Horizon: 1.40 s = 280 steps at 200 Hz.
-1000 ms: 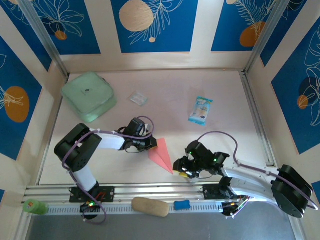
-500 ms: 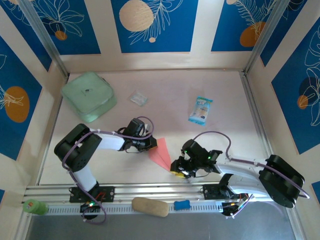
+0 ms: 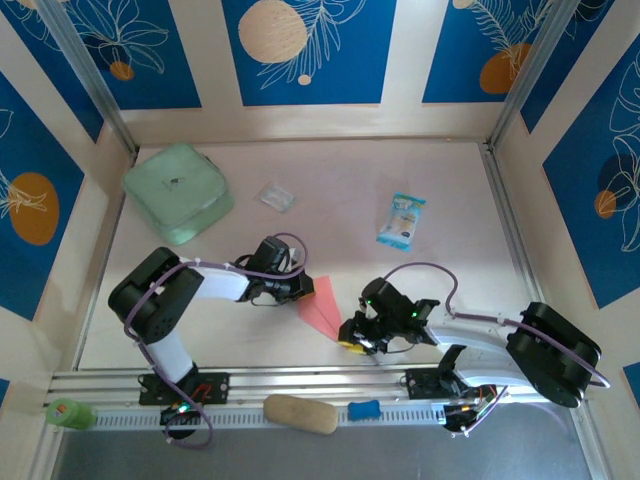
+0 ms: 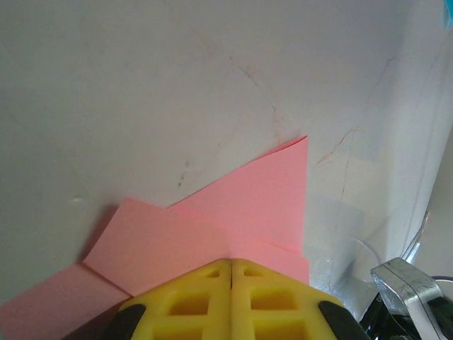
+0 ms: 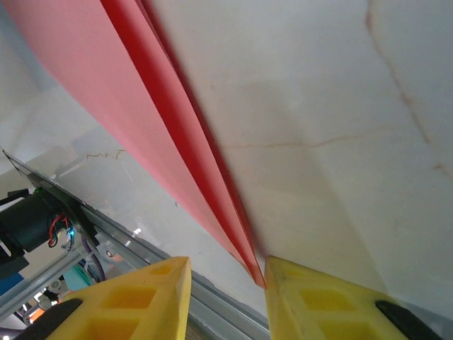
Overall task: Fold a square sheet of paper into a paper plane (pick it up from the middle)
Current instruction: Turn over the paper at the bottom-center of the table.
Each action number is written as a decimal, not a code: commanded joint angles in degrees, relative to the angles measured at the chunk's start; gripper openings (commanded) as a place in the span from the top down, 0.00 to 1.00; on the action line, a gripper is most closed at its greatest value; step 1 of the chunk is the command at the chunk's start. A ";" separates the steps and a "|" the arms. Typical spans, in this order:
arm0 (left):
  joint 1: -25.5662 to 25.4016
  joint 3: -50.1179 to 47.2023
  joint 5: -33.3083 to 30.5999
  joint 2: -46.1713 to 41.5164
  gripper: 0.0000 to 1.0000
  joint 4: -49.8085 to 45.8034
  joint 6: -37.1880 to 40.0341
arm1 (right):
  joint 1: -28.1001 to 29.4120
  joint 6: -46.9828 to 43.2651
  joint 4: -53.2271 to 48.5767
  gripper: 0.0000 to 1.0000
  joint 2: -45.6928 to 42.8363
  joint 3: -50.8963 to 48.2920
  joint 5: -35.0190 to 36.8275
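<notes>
Scanning the table [image 3: 330, 165] from above: pouch [image 3: 178, 192] at 10 o'clock, wrapper [image 3: 277, 196] toward 11, packet [image 3: 402, 220] near 1, all well apart from the plane [image 3: 320, 305] and, but for the pouch right beside the left arm's elbow, from both arms. Off the table, along the near rail [image 3: 300, 385] at 6 o'clock: a beige oblong [image 3: 300, 413] beside a small blue piece [image 3: 364, 409], plus a green object [image 3: 68, 413] in the 7 o'clock corner.

Resting flat near the table's 6 o'clock edge, between the two grippers, with the nose aimed at 5 o'clock: the plane. Pinned at its wide 10 o'clock end by the left gripper [image 3: 303, 290], fingers [image 4: 191, 301] pressed together, tips down on the paper; cannot tell whether pinching a fold or only pressing on it. Straddled at the nose by the right gripper [image 3: 352, 338], fingers [image 5: 141, 301] apart, with the point in the gap, right at the inner edge of one finger and clear of the other. Hiding the plane's 9 o'clock edge from above: the left gripper's body. Hiding the very tip of the nose from above: the right gripper's head.

Compared with a second ago: a small shift of the right gripper toward 9 o'clock, further onto the nose; a clear swing of the right arm's elbow [image 3: 555, 355] toward 9 o'clock, away from the 3 o'clock wall [image 3: 600, 210]; less pink on view at the nose. No change in the left arm [image 3: 200, 285], pouch, wrapper or packet.
</notes>
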 commanded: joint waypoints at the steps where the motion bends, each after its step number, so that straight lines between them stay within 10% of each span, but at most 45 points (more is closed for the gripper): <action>1: 0.31 -1.95 -3.14 0.90 1.00 -5.03 -0.15 | 0.15 0.45 3.27 0.66 1.11 0.00 -0.17; 132: 0.27 -1.76 -2.71 1.00 1.00 -3.80 -0.97 | -1.56 -2.65 8.68 0.65 0.16 -0.50 4.59; 206: 0.17 -0.94 -1.09 -0.93 0.96 -2.86 -1.35 | -2.34 -5.18 8.42 0.86 -1.93 -1.17 4.53; 280: 0.07 0.24 -6.30 -16.62 0.56 -13.17 3.58 | 0.33 -12.23 -11.62 0.96 -12.59 5.46 15.85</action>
